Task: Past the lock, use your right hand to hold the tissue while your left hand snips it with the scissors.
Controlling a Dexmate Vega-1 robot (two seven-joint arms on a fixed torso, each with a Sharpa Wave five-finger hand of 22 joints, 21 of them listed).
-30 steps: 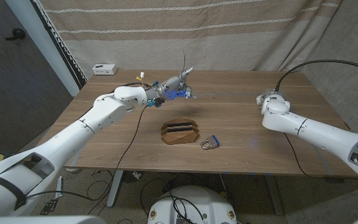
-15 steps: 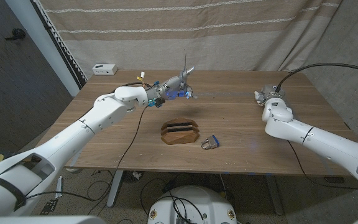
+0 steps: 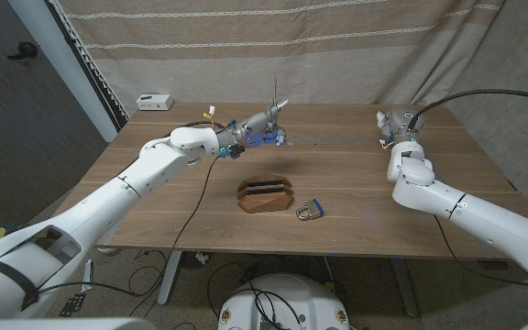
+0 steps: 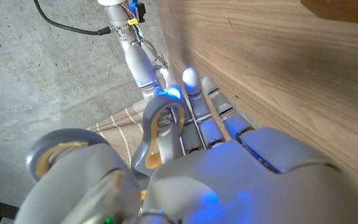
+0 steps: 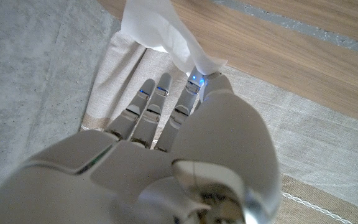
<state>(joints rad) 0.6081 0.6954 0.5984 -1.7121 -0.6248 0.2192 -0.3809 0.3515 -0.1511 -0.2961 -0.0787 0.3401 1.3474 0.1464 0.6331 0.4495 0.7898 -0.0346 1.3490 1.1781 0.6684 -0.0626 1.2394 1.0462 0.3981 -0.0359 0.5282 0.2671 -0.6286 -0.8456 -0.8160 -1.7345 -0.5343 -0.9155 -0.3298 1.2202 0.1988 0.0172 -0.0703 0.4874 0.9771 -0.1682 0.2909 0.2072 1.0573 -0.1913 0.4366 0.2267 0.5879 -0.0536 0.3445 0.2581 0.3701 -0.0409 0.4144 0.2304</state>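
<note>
Tissue [image 5: 160, 31]: white. Scissors [image 4: 160, 134]: grey handle loop. Lock [image 3: 309, 211]: silver shackle, blue body. Holder [image 3: 265, 194]: brown wood. Curtain [image 3: 273, 46]: beige, pale horizontal stripes. Table [image 3: 337, 174]: brown woodgrain.

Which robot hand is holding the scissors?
The left hand, raised past the wooden block, grips the grey-handled scissors. The right hand pinches a white tissue instead.

White tissue [image 5: 160, 31] pinched crumpled at right robot hand's [image 5: 185, 143] fingertips; grey-handled scissors [image 3: 274, 107] upright, blades up, gripped in left robot hand [image 3: 257, 128] above far surface [image 3: 337, 174]; blue-bodied padlock [image 3: 309, 211] lies near the front edge.
</note>
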